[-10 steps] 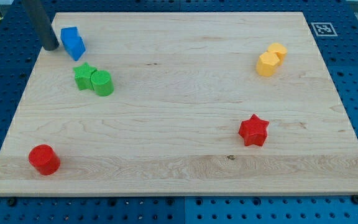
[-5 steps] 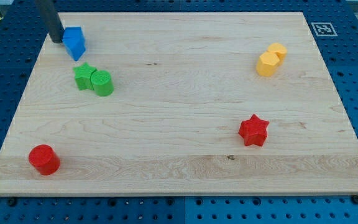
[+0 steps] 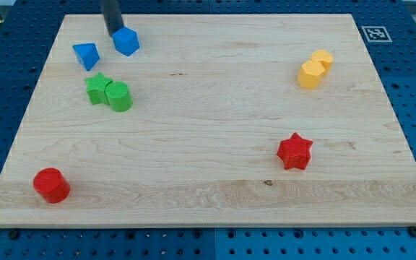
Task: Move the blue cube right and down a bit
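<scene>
Near the view's top left of the wooden worktop (image 3: 215, 144), my tip (image 3: 113, 33) presses against the upper-left side of the blue cube (image 3: 126, 42). There are no jaws on this rod, so nothing opens or closes.

Left of the cube, apart from it, lies another blue block (image 3: 86, 55), perhaps a wedge. Below that, a green star (image 3: 97, 89) touches a green cylinder (image 3: 119, 96).

A black-and-white square marker (image 3: 375, 33) sits at the top right corner; no readable writing shows.
</scene>
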`<state>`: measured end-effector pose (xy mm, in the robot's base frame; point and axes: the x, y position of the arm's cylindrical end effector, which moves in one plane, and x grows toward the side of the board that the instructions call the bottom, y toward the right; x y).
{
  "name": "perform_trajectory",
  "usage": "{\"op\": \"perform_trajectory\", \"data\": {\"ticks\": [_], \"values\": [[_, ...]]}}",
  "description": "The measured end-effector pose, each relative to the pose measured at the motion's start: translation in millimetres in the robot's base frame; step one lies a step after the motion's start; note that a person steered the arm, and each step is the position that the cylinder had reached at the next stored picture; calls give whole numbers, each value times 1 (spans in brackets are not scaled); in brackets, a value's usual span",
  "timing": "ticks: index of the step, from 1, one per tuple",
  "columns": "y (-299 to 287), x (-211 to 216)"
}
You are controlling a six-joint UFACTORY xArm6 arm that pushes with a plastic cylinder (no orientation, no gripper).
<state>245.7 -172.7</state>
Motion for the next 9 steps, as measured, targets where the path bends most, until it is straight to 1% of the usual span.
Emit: {"op": "perform_trajectory", "data": {"ticks": [1, 3, 6, 8, 9], "values": [[16, -7], [18, -7], [-32, -7], [-16, -1], [15, 0]]}}
